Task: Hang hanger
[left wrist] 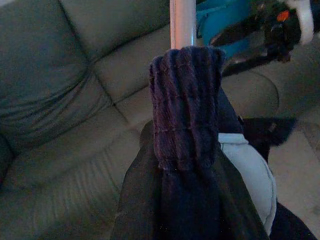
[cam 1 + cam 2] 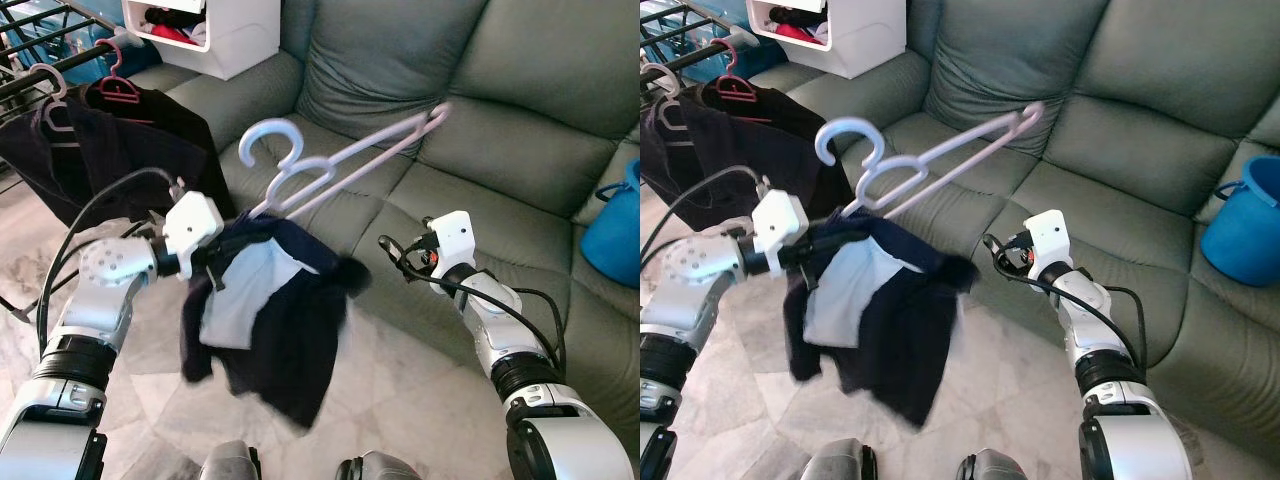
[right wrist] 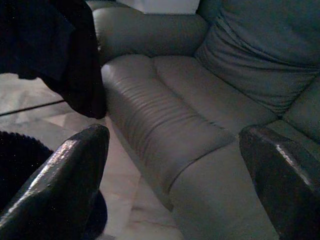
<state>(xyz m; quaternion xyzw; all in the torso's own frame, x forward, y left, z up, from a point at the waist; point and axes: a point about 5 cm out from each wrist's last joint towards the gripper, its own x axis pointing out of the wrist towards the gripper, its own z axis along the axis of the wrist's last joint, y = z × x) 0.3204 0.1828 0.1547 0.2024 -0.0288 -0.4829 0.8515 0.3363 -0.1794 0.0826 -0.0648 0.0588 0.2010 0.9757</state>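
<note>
**Operator:** Report the location of the hanger and the state of each gripper.

**Technician:** The hanger [image 2: 330, 165] is pale lilac plastic, held in the air in front of the sofa [image 2: 480, 150]. A dark garment [image 2: 270, 320] with a light lining hangs from its lower end. The left gripper [image 2: 215, 255] is buried in the bunched cloth at that end. The left wrist view shows a ribbed cuff wrapped around the hanger's bar, but the fingers are covered, so their opening cannot be determined. The right gripper [image 2: 395, 255] is spread wide and holds nothing, just beside the garment.

**Operator:** Orientation?

**Technician:** The long axis runs diagonally, rising from the left gripper toward the sofa back. The hook [image 2: 268, 140] is at mid-length, curling up and toward the robot's left, the side where the drying rack [image 2: 50, 40] stands with other hangers.

**Operator:** Handling characteristics?

**Technician:** Judged: the hanger is light, stiff and smooth, so it may rotate in a grip. The garment is soft and shifts the weight toward the low end; it may slide off if tilted further. Recommended hold: on the bare bar near the hook, keeping the hook free for the rack rail.
</note>
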